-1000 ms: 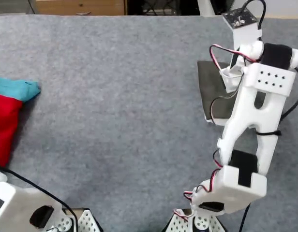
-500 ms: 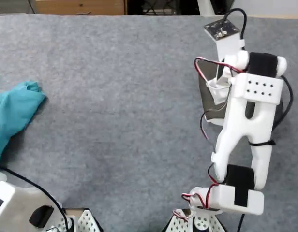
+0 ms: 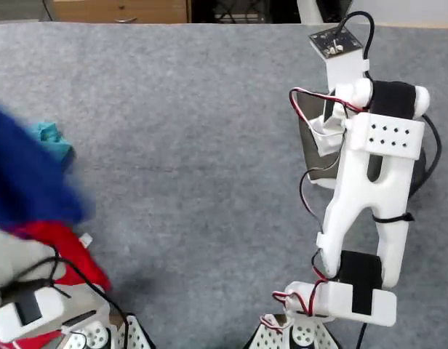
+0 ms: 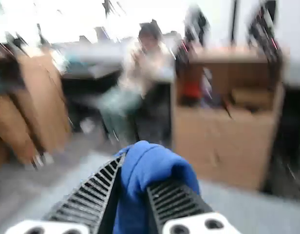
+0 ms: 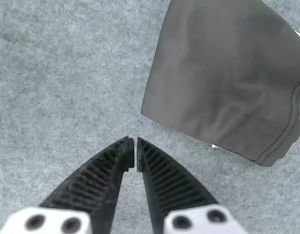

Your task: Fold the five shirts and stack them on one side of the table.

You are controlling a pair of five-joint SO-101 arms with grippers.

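Observation:
My left gripper [image 4: 135, 171] is shut on a bunch of blue shirt [image 4: 152, 170], held up off the table and facing the room. In the high view the blue shirt [image 3: 24, 178] hangs blurred at the far left, over a teal shirt [image 3: 53, 139] and a red shirt [image 3: 64, 246]. My right gripper [image 5: 135, 145] is shut and empty, its tips just off the corner of a folded dark grey shirt [image 5: 228, 83]. That grey shirt [image 3: 313, 149] lies at the right of the table, partly under the right arm [image 3: 369, 171].
Grey felt covers the table [image 3: 195, 145], with a wide bare stretch between the shirt pile on the left and the grey shirt. The left arm's base [image 3: 35, 313] sits at the near left corner. Wooden furniture [image 3: 122, 10] stands behind the far edge.
The blue shirt has swung up into the high view at the left, hiding most of the teal shirt. The left arm has risen. The right arm shifted slightly left, then held.

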